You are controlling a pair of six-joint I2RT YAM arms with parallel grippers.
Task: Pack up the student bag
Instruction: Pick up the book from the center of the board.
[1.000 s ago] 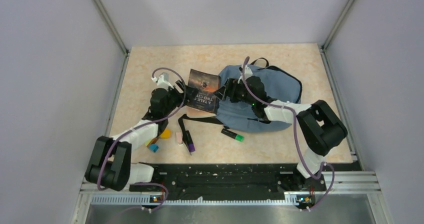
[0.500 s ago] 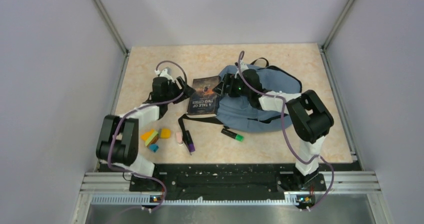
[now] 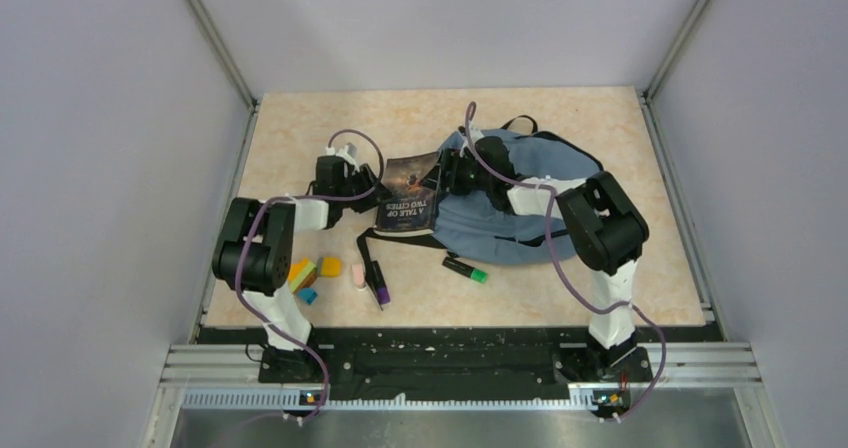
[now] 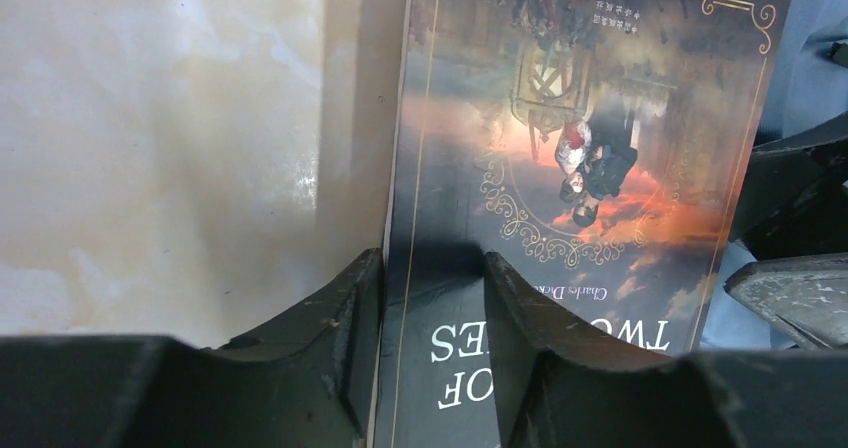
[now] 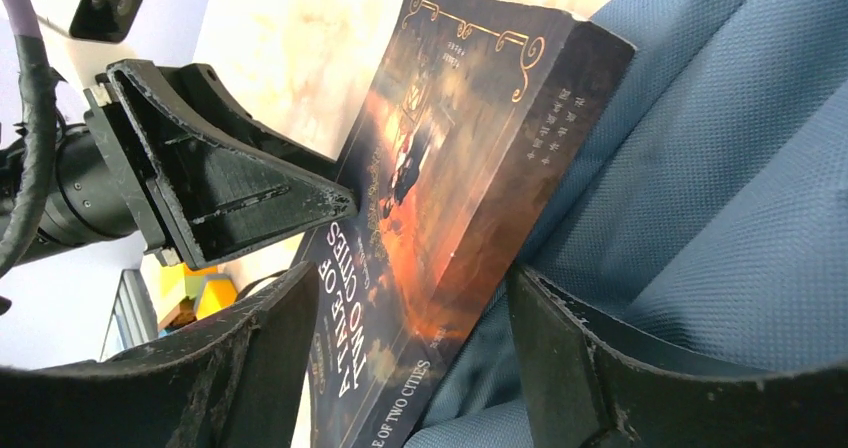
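The student bag point(image 3: 530, 193) is a slate-blue backpack lying flat at centre right; its fabric also shows in the right wrist view point(image 5: 720, 168). A dark paperback, "A Tale of Two Cities" point(image 3: 408, 205), leans tilted against the bag's left edge. My left gripper point(image 3: 368, 190) is closing on the book's left edge point(image 4: 580, 148), with one finger on the cover and one beside the page edge point(image 4: 430, 263). My right gripper point(image 3: 447, 175) is open and straddles the book's spine point(image 5: 450, 168) and a fold of the bag point(image 5: 415, 273). The bag's opening is hidden.
A black strap point(image 3: 400, 238) trails from the bag toward the front. In front of the book lie a purple marker point(image 3: 378, 286), a pink eraser point(image 3: 358, 276), a green-capped black marker point(image 3: 466, 269) and small yellow, orange and blue blocks point(image 3: 315, 270). Walls enclose the table.
The book has come down from a raised tilt to lean low against the bag. Both grippers have moved lower, and both elbows have drawn in.
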